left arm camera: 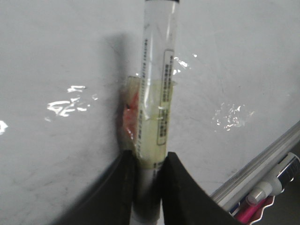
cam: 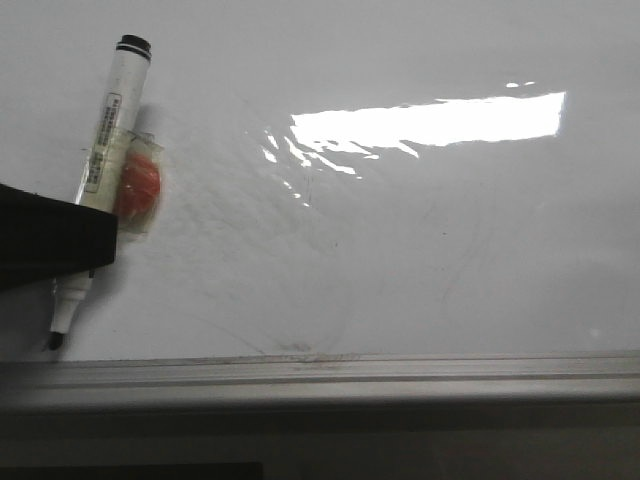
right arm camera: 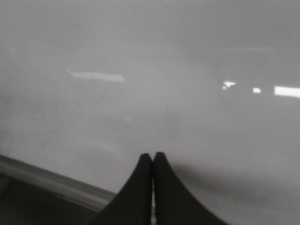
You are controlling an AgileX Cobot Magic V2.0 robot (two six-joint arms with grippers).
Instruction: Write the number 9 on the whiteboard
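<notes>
Grey metal rail point(cam: 330, 368) runs along the whiteboard's near edge, the landmark for everything else. Far left, just above that rail, the left tool point(left arm camera: 147, 161) is clamped on a marker point(cam: 108, 140) wrapped in clear tape with a red lump at its side; the dark tip points down toward the rail, close to or touching the whiteboard point(cam: 450, 250). Rightward above the rail the board carries only faint grey smears and a bright glare patch; no black stroke of a 9 is visible, so the writing appears not yet begun. Beyond the rail, spare markers point(left arm camera: 276, 180) lie. The right tool point(right arm camera: 153, 157) hovers over the board, pressed closed and empty.
</notes>
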